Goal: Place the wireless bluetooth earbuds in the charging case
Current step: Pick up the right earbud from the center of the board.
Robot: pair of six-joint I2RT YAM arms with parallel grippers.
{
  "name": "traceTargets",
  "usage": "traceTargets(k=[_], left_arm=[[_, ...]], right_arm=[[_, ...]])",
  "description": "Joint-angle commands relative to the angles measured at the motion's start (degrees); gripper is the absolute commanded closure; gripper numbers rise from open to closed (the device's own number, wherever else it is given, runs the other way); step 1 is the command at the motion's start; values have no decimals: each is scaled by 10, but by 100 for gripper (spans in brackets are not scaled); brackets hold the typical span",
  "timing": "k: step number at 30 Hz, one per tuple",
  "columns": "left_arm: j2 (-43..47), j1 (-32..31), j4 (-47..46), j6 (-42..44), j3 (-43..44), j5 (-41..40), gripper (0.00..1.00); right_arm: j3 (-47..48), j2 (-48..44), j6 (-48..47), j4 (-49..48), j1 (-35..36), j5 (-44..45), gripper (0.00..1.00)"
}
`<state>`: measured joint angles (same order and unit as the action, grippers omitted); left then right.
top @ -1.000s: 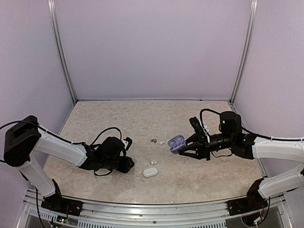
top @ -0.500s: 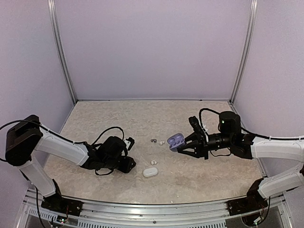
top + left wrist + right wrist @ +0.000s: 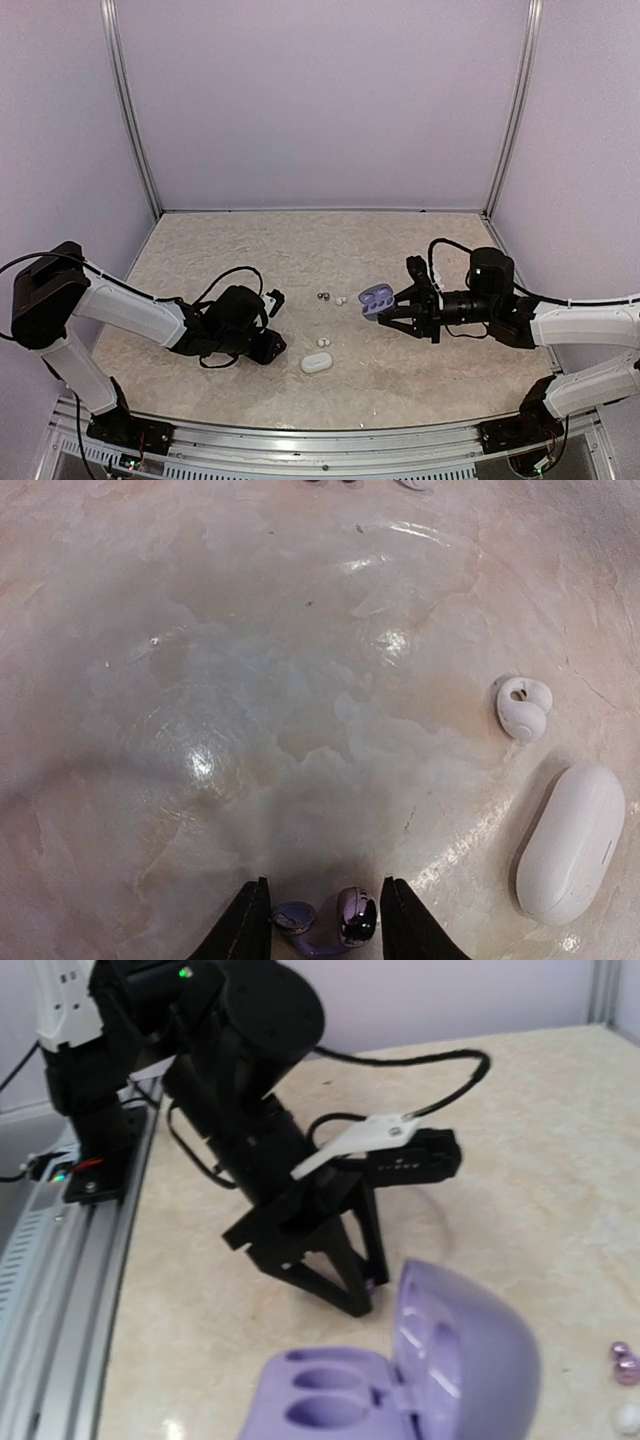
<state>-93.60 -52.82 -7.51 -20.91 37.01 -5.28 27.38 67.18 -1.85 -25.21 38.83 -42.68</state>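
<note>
Dark earbud: lies on the table between the fingertips of the left gripper, which are part open and not gripping it.

Cream earbud: loose on the table, just beside the white case, not touching it. That case lies flat with its lid shut, so its contents cannot be seen.

Second dark bud and second cream bud: side by side mid-table, loose.

Purple charging case: clamped in the right gripper and held up off the surface. Its lid is swung open and both wells are visible and empty.
</note>
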Motion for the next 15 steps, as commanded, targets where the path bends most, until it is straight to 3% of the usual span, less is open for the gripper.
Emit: traceTargets(k=[1, 7, 15], left_arm=[[8, 2, 12, 13, -10, 13, 57], [9, 5, 6, 22, -18, 13, 55], [-4, 5, -4, 34, -28, 9, 61]], right_arm=[[-27, -27, -16, -83, -3, 38, 100], [-40, -28, -35, -113, -2, 54, 100], [-57, -26, -88, -141, 22, 93, 100]])
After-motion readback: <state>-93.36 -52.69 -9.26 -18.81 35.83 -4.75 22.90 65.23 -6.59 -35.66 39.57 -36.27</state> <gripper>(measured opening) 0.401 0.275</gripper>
